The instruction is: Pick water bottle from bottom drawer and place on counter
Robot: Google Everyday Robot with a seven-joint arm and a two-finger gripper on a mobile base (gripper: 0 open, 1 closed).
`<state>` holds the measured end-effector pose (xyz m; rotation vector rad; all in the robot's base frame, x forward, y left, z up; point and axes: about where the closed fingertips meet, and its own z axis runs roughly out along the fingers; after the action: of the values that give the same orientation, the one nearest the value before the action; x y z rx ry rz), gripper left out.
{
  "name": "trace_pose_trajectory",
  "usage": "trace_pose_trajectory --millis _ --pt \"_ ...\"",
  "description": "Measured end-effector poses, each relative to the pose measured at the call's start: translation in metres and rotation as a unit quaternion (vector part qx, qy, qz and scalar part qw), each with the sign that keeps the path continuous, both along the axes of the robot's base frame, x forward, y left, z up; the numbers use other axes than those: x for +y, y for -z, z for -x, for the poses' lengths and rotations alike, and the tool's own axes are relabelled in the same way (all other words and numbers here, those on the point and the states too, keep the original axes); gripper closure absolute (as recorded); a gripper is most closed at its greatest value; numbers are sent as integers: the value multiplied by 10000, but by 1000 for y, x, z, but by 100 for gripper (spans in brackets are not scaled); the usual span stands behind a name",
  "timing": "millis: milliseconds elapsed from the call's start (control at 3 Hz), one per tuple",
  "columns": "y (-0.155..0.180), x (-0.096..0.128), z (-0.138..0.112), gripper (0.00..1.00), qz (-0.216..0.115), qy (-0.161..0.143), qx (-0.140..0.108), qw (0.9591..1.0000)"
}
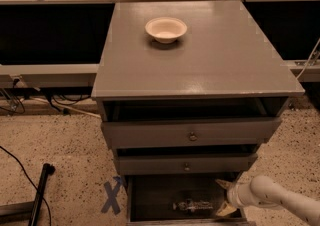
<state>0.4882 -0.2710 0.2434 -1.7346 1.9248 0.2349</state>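
Observation:
The water bottle (192, 205) lies on its side on the dark floor of the open bottom drawer (150, 200), near the front. My gripper (223, 198) reaches in from the lower right on a white arm. It sits just right of the bottle, fingers spread, one above and one below, not touching it. The grey counter (200, 65) tops the cabinet above.
A cream bowl (166, 29) stands on the counter's far middle. The two upper knobbed drawers (192, 134) stick out partly open above the bottom drawer. A blue X (112, 195) marks the speckled floor at left, beside a black pole (37, 195). Metal rails run behind.

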Motion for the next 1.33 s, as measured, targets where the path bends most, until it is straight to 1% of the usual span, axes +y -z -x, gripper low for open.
trace_pose_trajectory --millis 333,667,1000,1333 --pt "8 12 4 0 -194 -152 132 9996" --pt "18 28 4 17 -485 -359 210 9980" --pt "25 38 4 32 -606 -488 267 9966" --pt "39 49 3 30 -645 -669 383 9949"
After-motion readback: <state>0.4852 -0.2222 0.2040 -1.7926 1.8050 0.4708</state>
